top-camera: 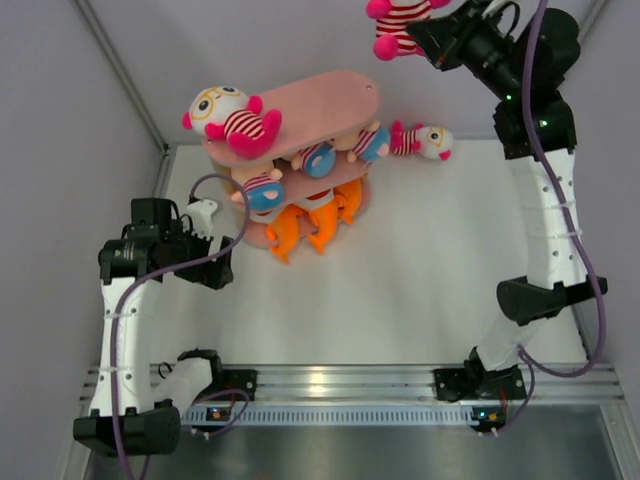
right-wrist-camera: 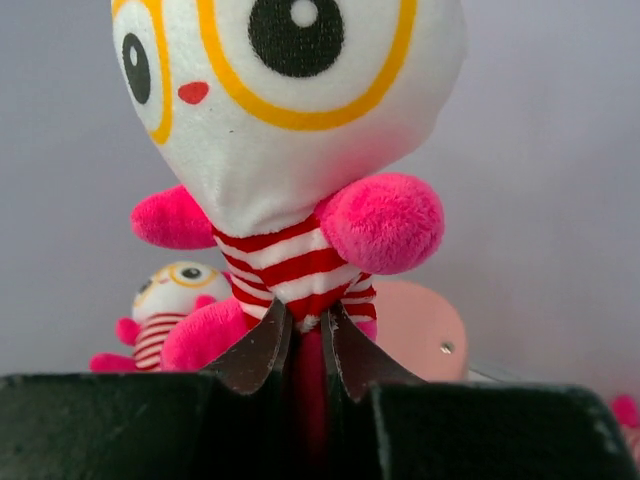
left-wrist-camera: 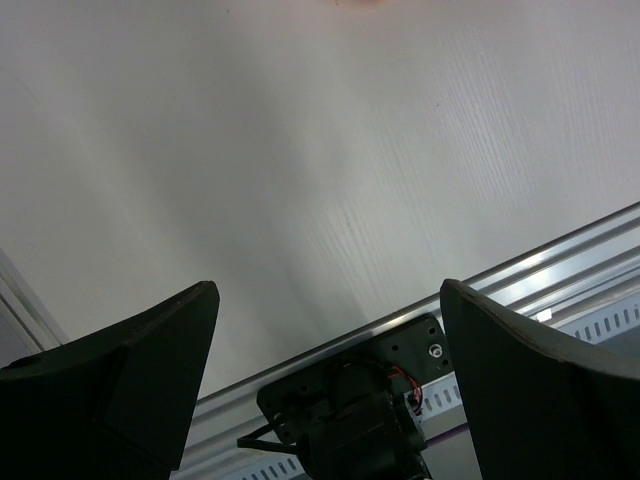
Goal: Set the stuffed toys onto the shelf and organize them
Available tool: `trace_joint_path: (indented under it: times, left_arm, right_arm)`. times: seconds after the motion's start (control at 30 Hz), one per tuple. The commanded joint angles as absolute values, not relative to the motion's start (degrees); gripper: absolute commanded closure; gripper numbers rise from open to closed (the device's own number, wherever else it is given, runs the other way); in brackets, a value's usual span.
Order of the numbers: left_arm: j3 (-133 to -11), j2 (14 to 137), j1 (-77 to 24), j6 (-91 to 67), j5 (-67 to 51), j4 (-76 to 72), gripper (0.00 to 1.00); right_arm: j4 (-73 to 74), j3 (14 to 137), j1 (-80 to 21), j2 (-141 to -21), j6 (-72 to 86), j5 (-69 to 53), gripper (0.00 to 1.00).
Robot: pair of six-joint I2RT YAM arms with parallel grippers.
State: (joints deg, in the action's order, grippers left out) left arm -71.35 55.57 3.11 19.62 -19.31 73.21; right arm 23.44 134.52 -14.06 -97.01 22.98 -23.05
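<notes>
The pink shelf (top-camera: 335,95) stands at the back left of the table. A goggled doll (top-camera: 230,118) lies on its top board. Blue dolls (top-camera: 318,157) sit on the middle tier and orange fish (top-camera: 305,222) on the bottom one. Another goggled doll (top-camera: 422,140) lies on the table just right of the shelf. My right gripper (right-wrist-camera: 308,325) is shut on the striped body of a third goggled doll (right-wrist-camera: 290,110), held high in the air at the back right (top-camera: 398,25). My left gripper (left-wrist-camera: 330,330) is open and empty, low beside the shelf's left end (top-camera: 205,262).
The white table (top-camera: 400,260) is walled by grey panels at the left and back. A metal rail (left-wrist-camera: 560,275) with the arm bases runs along the near edge. In the right wrist view, the shelf's top board (right-wrist-camera: 415,320) and its doll (right-wrist-camera: 175,300) lie beyond the held toy.
</notes>
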Motion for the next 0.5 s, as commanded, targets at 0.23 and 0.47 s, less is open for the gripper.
trace_joint_path:
  times: [0.23, 0.47]
  left_arm:
    - [-75.6, 53.4, 2.8, 20.7, -19.4, 72.1, 0.02]
    - [-90.4, 49.8, 2.8, 24.3, -24.4, 73.0, 0.04]
  right_arm:
    - [17.6, 139.3, -26.0, -108.4, 27.2, -17.4, 1.0]
    - [20.4, 136.0, -27.8, -102.5, 27.0, -13.5, 1.0]
